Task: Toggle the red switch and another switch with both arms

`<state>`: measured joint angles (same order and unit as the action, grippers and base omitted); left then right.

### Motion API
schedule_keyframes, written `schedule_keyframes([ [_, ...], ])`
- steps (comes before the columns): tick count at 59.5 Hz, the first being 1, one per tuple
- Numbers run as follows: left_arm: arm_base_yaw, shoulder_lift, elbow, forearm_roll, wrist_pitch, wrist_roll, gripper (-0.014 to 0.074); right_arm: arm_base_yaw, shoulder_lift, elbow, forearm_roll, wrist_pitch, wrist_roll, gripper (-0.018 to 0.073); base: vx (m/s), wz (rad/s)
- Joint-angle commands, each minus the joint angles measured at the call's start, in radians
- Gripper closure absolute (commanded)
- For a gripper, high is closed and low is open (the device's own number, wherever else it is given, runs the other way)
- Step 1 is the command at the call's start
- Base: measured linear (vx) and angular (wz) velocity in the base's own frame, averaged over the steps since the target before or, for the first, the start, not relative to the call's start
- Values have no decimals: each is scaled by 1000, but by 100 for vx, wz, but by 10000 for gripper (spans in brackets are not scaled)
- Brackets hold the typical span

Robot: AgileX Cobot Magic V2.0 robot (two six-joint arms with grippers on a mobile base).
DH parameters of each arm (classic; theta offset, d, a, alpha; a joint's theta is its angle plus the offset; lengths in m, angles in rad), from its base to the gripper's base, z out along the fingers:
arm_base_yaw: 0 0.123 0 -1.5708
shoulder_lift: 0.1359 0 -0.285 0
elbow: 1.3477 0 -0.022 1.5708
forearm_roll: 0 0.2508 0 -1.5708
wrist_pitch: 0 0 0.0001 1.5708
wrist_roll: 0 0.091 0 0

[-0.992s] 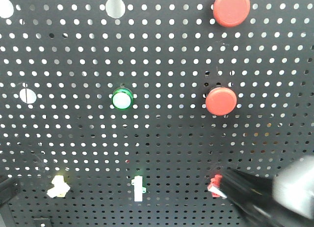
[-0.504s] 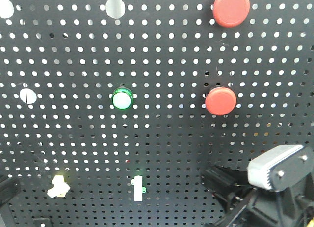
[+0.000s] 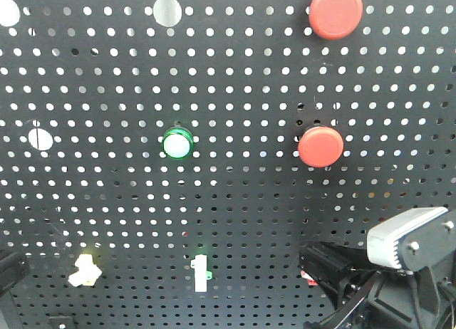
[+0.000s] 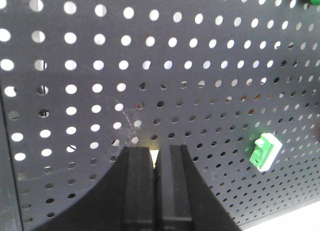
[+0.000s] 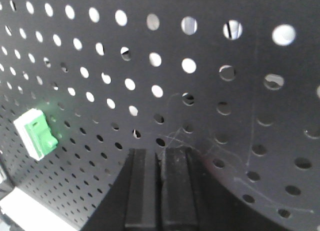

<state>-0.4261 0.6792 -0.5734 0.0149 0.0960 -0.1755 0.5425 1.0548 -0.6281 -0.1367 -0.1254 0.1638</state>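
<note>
The right gripper [image 3: 313, 266] is rendered in matte black, with blocky, square-edged fingers [image 3: 329, 261]. A rounded silver-grey metal block [image 3: 407, 238] is mounted on it; the fingers are found just left of that block. 2 small dark screws [image 3: 412, 248] are set into the block's face, and fine ribbing is seen at the block's left end. Black angular housing [image 3: 399, 304] is seen directly below the block. In the wrist views, the left gripper [image 4: 156, 163] and the right one are each shown as 2 flat black rectangular fingers, divided by a thin seam and flared into a broad black base.
</note>
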Motion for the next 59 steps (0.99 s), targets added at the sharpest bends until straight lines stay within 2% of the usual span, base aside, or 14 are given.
schedule_keyframes([
  [1, -6, -1, -28, -2, -91, -7, 594, -6, 8, -2, 5, 35, 15, 566, 0, 0],
  [11, -6, -1, -28, -2, -91, -7, 594, -6, 8, -2, 3, -86, 15, 566, 0, 0],
  [21, -6, -1, -28, -2, -91, -7, 594, -6, 8, -2, -2, -124, 15, 566, 0, 0],
  [40, -6, -1, -28, -2, -91, -7, 594, -6, 8, -2, -4, -278, 15, 566, 0, 0],
  [59, -6, -1, -28, -2, -91, -7, 594, -6, -31, -2, -2, -288, 15, 566, 0, 0],
])
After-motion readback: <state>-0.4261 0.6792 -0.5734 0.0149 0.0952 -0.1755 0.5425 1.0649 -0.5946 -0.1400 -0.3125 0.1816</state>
